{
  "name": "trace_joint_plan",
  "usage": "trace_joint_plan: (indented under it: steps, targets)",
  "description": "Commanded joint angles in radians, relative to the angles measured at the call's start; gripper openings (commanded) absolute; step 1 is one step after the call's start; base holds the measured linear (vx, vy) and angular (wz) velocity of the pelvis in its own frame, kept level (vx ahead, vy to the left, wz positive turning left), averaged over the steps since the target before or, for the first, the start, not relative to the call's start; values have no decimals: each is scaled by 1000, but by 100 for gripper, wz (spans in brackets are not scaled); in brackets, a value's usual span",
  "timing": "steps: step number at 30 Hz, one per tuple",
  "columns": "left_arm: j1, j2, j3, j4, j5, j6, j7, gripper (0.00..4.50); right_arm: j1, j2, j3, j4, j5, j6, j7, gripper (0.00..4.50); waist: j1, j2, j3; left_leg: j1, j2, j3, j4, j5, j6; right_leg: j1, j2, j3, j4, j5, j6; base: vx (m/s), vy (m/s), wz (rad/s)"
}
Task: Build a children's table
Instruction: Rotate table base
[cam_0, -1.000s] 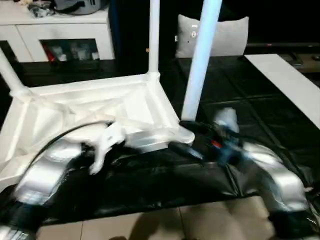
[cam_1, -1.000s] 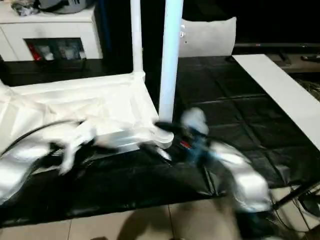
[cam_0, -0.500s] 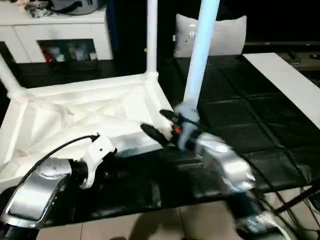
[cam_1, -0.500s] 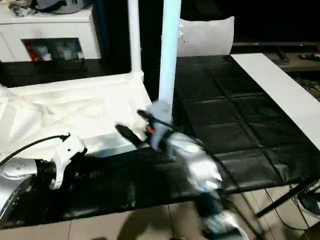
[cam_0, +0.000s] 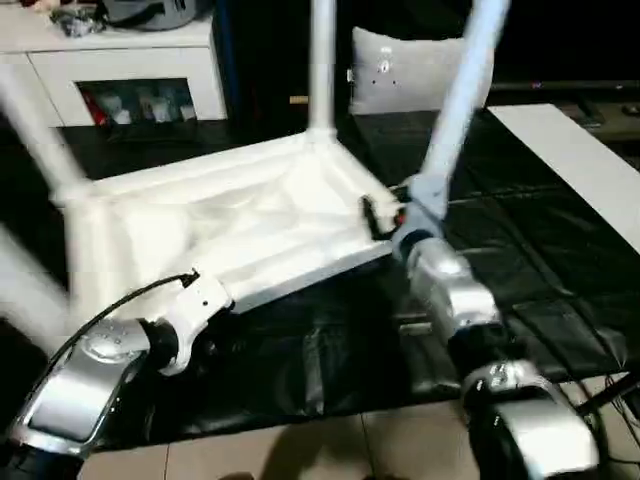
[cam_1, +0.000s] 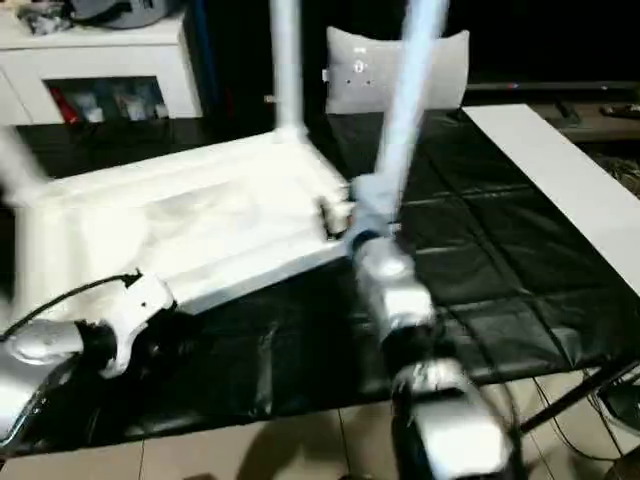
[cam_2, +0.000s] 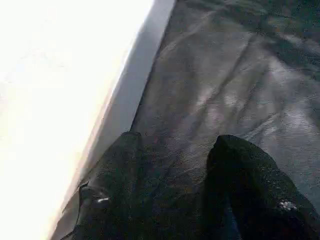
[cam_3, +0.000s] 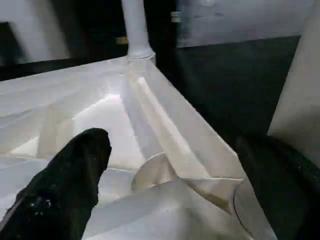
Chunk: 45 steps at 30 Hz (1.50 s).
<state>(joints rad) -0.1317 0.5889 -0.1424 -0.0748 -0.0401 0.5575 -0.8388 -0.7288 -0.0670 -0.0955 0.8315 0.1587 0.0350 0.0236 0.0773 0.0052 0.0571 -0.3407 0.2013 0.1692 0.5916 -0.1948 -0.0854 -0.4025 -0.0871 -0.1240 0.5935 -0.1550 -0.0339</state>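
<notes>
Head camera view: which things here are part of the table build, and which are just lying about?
Job:
tabletop, underside up
far leg, standing in its corner socket
near leg, leaning, at the right gripper
left gripper, open beside the tabletop's edge

Lying about:
white cabinet
grey cushion
black worktop sheet

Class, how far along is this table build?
Done: the far leg, left leg and near-right leg stand socketed in the upturned tabletop. In hand: right gripper, fingers open, at the near-right leg's base; left gripper open over the black mat. Left: fourth corner too blurred to judge; flipping it upright.
</notes>
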Motion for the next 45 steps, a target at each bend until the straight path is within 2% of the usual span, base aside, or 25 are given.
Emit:
trace_joint_plan:
  steps: [1, 6, 7, 9, 10, 12, 14, 15, 18, 20, 21, 23, 25, 26, 28, 29, 30, 33, 34, 35, 36, 38, 39, 42, 45]
  targets:
    - [-14, 4, 20, 28, 23, -15, 28, 268, -21, -53, -74, 20, 2, -32, -50, 450, -10, 19, -62, 12, 19, -5, -74, -325, -19, 40, -54, 60, -79, -383, -114, 0, 0, 0]
    - [-32, -14, 20, 70, 33, -74, 62, 268, -46, -132, -106, 96, -3, -81, -54, 450, -1, 14, -65, 7, 18, -3, -71, -300, -12, 42, -53, 58, -76, -369, -111, 0, 0, 0]
    - [-34, -31, 22, 81, 32, -94, 83, 268, -53, -154, -107, 119, 2, -96, -47, 450, -1, 9, -68, 0, 18, -4, -71, -276, -8, 48, -54, 58, -71, -346, -113, 0, 0, 0]
    - [-35, -55, 28, 87, 26, -106, 108, 268, -54, -175, -105, 128, 0, -109, -35, 450, -2, 9, -69, 0, 17, -2, -68, -261, -2, 48, -54, 57, -70, -335, -119, 0, 0, 0]
    - [-35, -83, 35, 95, 20, -116, 141, 268, -55, -193, -107, 140, -2, -124, -18, 450, -2, 5, -70, -3, 17, 0, -66, -249, 4, 49, -53, 57, -70, -321, -123, 0, 0, 0]
    - [-33, -105, 42, 102, 15, -129, 168, 268, -55, -202, -114, 146, -7, -138, -1, 450, -1, 6, -73, -8, 17, 0, -64, -226, 14, 50, -54, 56, -67, -308, -127, 0, 0, 0]
    - [-27, -126, 52, 104, 6, -137, 186, 268, -48, -208, -116, 135, -5, -142, 24, 450, -2, 4, -72, -11, 17, 1, -62, -223, 21, 51, -53, 55, -69, -313, -126, 0, 0, 0]
    - [-14, -152, 71, 104, -16, -163, 199, 268, -21, -201, -116, 90, 34, -129, 126, 450, -4, -1, -71, -14, 15, 3, -61, -226, 34, 53, -53, 54, -71, -330, -126, 0, 0, 0]
    - [14, -188, 97, 98, -36, -236, 231, 268, 49, -193, -79, -24, 91, -93, 333, 450, -12, -4, -68, -19, 18, 0, -61, -233, 60, 54, -54, 52, -81, -374, -102, 0, 0, 0]
    - [45, -219, 124, 67, -70, -231, 243, 299, 96, -198, -36, -82, 76, -117, 374, 450, -13, -4, -69, -20, 21, -1, -62, -220, 63, 53, -55, 52, -81, -378, -104, 0, 0, 0]
    - [69, -256, 154, 51, -98, -278, 267, 307, 137, -182, -48, -156, 155, -49, 436, 450, -15, -5, -66, -18, 22, 1, -61, -222, 67, 52, -55, 53, -86, -392, -109, 0, 0, 0]
    - [84, -284, 178, 43, -112, -293, 299, 318, 165, -177, -39, -203, 182, -28, 470, 450, -15, -3, -65, -13, 23, 0, -63, -241, 71, 46, -52, 51, -90, -423, -106, 0, 0, 0]
    - [150, -299, 186, 5, -100, -361, 330, 346, 251, -173, 10, -333, 221, 18, 558, 450, -15, 0, -60, -15, 24, -3, -66, -273, 67, 46, -52, 48, -101, -479, -74, 0, 0, 0]
    - [150, -299, 186, 5, -100, -361, 330, 346, 251, -173, 10, -333, 221, 18, 558, 450, -15, 0, -60, -15, 24, -3, -66, -273, 67, 46, -52, 48, -101, -479, -74, 0, 0, 0]
    - [190, -322, 208, 4, -115, -436, 337, 358, 302, -174, 40, -403, 239, 47, 605, 450, -17, -2, -55, -13, 21, -2, -67, -303, 64, 40, -50, 45, -117, -546, -36, 0, 0, 0]
    - [210, -339, 224, 11, -124, -483, 346, 372, 331, -176, 56, -443, 246, 65, 636, 450, -17, -1, -56, -10, 21, -4, -67, -309, 61, 38, -51, 43, -118, -562, -32, 0, 0, 0]
    - [223, -351, 234, 18, -127, -527, 355, 391, 350, -176, 65, -467, 247, 74, 651, 450, -16, 4, -56, -8, 23, -5, -69, -316, 58, 39, -51, 43, -125, -566, -22, 0, 0, 0]
    - [270, -382, 252, 55, -133, -658, 353, 405, 404, -184, 104, -539, 224, 77, 681, 450, -17, 5, -57, -10, 27, -10, -75, -326, 55, 41, -48, 43, -123, -515, -29, 0, 0, 0]
    - [270, -382, 252, 55, -133, -658, 353, 419, 404, -184, 104, -539, 224, 77, 681, 450, -19, 3, -55, -9, 26, -10, -76, -339, 54, 40, -47, 44, -124, -524, -23, 0, 0, 0]
    - [289, -400, 264, 69, -139, -693, 369, 431, 423, -196, 124, -576, 236, 119, 704, 450, -18, 7, -55, -7, 25, -12, -76, -340, 53, 41, -47, 44, -124, -526, -22, 0, 0, 0]
    - [296, -413, 274, 73, -145, -703, 384, 431, 431, -202, 133, -594, 244, 138, 716, 450, -20, 4, -54, -9, 27, -12, -77, -350, 52, 43, -47, 43, -124, -531, -18, 0, 0, 0]
    - [306, -447, 314, 91, -160, -732, 437, 442, 454, -225, 164, -646, 275, 199, 769, 450, -19, 3, -53, -7, 25, -9, -75, -356, 53, 41, -47, 44, -130, -548, -12, 0, 0, 0]
    - [304, -463, 348, 122, -160, -786, 471, 446, 478, -252, 194, -697, 290, 245, 820, 450, -18, 1, -51, -7, 21, -9, -72, -357, 57, 41, -46, 41, -135, -568, 2, 0, 0, 0]
    - [294, -464, 371, 157, -164, -815, 482, 446, 492, -268, 210, -722, 287, 262, 851, 450, -17, -4, -49, -8, 14, -9, -66, -348, 58, 38, -46, 33, -146, -631, 49, 0, 0, 0]
    - [269, -450, 383, 209, -169, -844, 484, 446, 496, -282, 223, -734, 282, 277, 869, 450, -18, -1, -51, 0, 16, -12, -65, -358, 53, 34, -45, 28, -151, -634, 55, 0, 0, 0]
